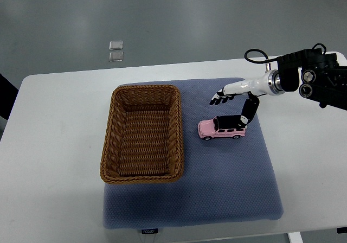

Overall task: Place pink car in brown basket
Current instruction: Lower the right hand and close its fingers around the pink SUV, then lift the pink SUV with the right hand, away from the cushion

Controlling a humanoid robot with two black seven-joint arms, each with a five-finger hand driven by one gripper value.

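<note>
Right hand (234, 99) hovers, fingers spread, over pink car (221, 128) beside brown basket (142, 134).

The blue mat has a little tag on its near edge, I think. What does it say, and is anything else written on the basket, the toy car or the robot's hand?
Small dark tag on the blue mat, near edge: light lettering, too small and blurred to read.
Brown basket: no text.
Pink car: none visible.
Right hand: none visible.

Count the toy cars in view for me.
1. The pink car sits on the blue mat, right of the basket, under the right hand. The basket looks empty.
</note>
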